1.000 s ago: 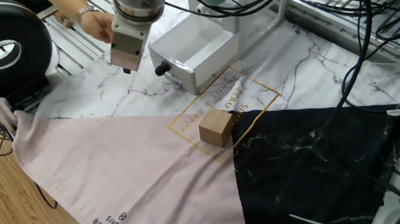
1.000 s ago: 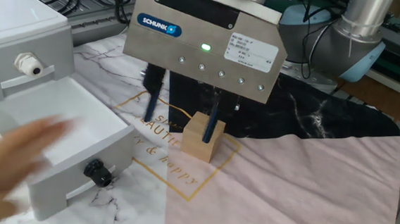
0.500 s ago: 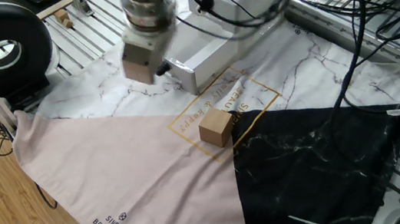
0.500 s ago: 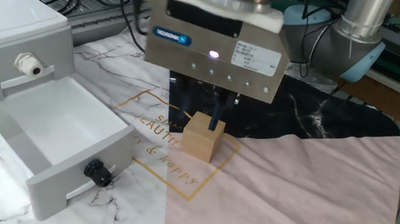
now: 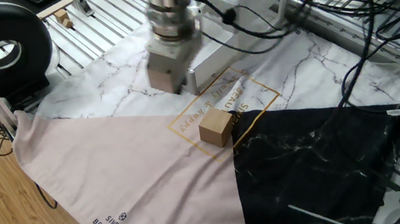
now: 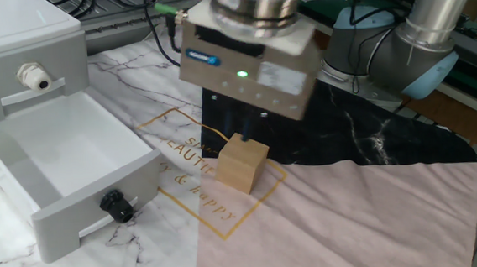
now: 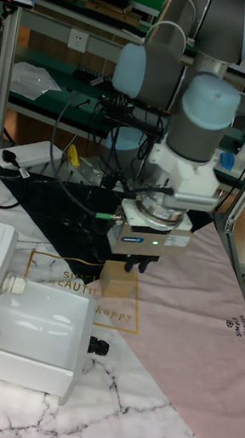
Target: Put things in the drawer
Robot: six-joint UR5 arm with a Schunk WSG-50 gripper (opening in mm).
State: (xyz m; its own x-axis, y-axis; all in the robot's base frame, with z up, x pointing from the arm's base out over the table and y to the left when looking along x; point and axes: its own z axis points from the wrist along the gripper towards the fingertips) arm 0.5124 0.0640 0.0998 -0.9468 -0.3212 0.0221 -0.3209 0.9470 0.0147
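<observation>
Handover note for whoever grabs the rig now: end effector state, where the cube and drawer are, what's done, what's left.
End effector: in the air near the cube, holding nothing; it is open only a little.
Cube: on the cloth, inside the gold-printed frame, untouched.
Drawer: pulled open, nothing inside, black knob facing out.
Done: drawer open.
Left: grasp the cube, carry it over, drop it in the drawer.

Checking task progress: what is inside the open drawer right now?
Nothing shows inside the drawer: its white floor and walls are bare. The cube sits outside on the cloth. In one fixed view the gripper covers the drawer's front.
</observation>
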